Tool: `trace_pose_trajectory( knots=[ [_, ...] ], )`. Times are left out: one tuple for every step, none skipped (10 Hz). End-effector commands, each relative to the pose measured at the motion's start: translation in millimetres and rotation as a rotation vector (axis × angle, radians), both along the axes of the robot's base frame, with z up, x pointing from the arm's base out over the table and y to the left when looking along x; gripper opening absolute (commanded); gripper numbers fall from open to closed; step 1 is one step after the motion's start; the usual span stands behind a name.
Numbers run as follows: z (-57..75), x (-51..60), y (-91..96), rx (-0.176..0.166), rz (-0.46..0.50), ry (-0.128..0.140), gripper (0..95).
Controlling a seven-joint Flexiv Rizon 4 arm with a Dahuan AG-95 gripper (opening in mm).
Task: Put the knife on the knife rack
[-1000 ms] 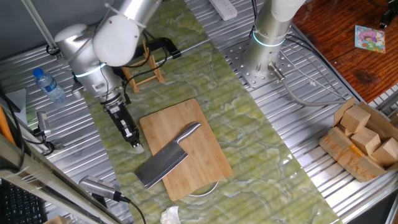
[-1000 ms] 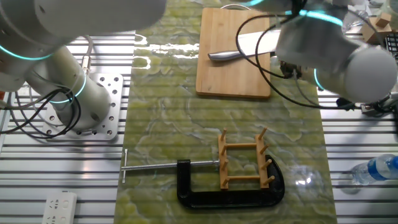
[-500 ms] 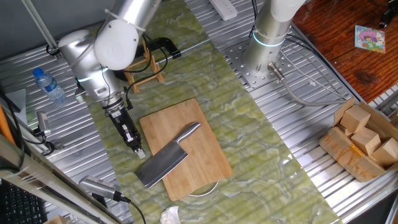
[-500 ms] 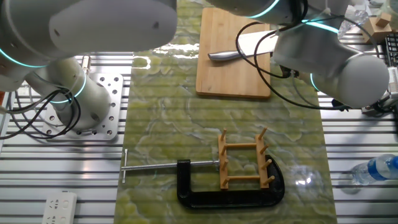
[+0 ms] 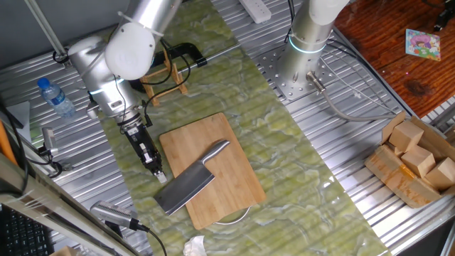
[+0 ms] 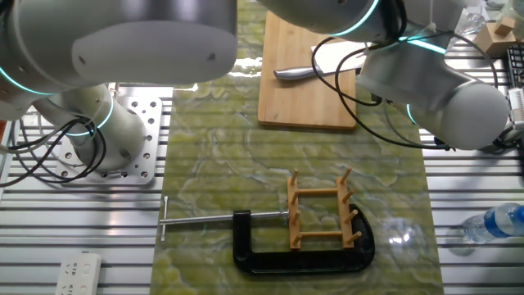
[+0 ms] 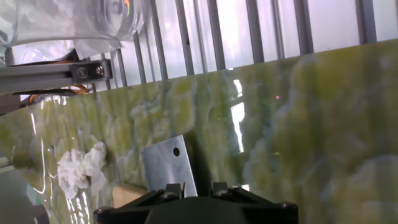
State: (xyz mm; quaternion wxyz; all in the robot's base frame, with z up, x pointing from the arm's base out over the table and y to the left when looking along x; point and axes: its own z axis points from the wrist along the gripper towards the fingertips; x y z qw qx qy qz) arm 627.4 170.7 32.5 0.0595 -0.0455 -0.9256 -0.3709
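Observation:
The steel cleaver point(image 5: 186, 188) lies on the bamboo cutting board point(image 5: 234, 178), handle pointing toward the far right. My gripper point(image 5: 158, 173) hangs at the board's left edge, by the blade's near-left corner. In the hand view the blade corner with its hole point(image 7: 169, 165) sits just ahead of the gripper point(image 7: 196, 186), whose jaws stand apart and hold nothing. The wooden knife rack point(image 6: 322, 213) stands held in a black clamp point(image 6: 262, 252). In the first fixed view the rack point(image 5: 165, 78) is partly behind my arm. The handle point(image 6: 293, 74) shows in the other fixed view; the blade is mostly hidden there.
A water bottle point(image 5: 55, 97) lies left of my arm. A crumpled tissue point(image 7: 81, 169) lies near the board's front corner. A second arm's base point(image 5: 302, 71) is bolted at the back. A box of wooden blocks point(image 5: 416, 160) sits at the right.
My gripper has moved a little down and toward the blade's corner over the last second. The cleaver and rack have not moved.

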Motion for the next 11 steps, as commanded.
trace_pose_trajectory(
  knots=[
    [-1.3,0.8,1.4,0.003,0.000,0.000,19.0],
    [-2.7,1.2,4.1,0.003,-0.002,-0.004,19.0],
    [-3.5,1.4,5.6,0.004,-0.004,-0.005,19.0],
    [-3.7,1.5,5.9,0.004,-0.004,-0.007,19.0],
    [-5.2,1.7,8.0,0.007,-0.006,-0.008,19.0],
    [-5.9,1.9,9.1,0.008,-0.007,-0.008,19.0],
    [-6.7,2.0,10.6,0.010,-0.009,-0.009,19.0],
    [-7.8,2.2,12.4,0.012,-0.010,-0.011,19.0],
    [-8.2,2.2,12.9,0.014,-0.010,-0.011,19.0],
    [-9.1,2.3,14.5,0.016,-0.011,-0.012,19.0],
    [-10.0,2.4,16.1,0.016,-0.012,-0.014,19.0]
  ],
)
